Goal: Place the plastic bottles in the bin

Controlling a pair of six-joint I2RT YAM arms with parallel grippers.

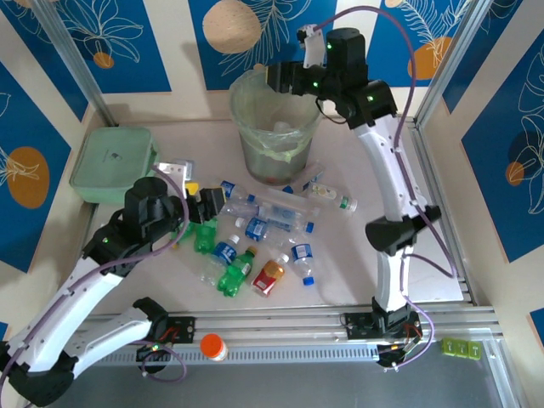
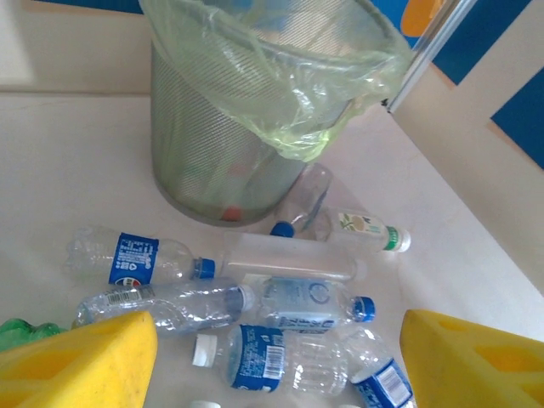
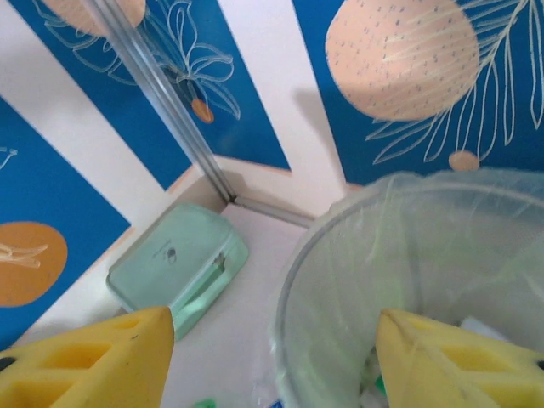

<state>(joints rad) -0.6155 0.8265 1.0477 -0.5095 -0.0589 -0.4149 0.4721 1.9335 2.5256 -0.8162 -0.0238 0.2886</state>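
Jaws on left gripper [image 2: 276, 336] and right gripper [image 3: 274, 319] gape empty; bag-lined bin [image 1: 255, 157] blurs its contents.

Yellow-padded left hand [image 2: 276, 365] is raised well above the table, jaws apart, empty; right hand [image 3: 272, 365] is reaching far forward, jaws apart, empty.

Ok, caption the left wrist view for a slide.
Open yellow-fingered left gripper over clear blue-labelled plastic bottles lying before the green-bagged mesh bin.

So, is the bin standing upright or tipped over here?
Upright. The bin stands on its base with its bag-lined mouth facing up; plastic bottles lie beside its foot.
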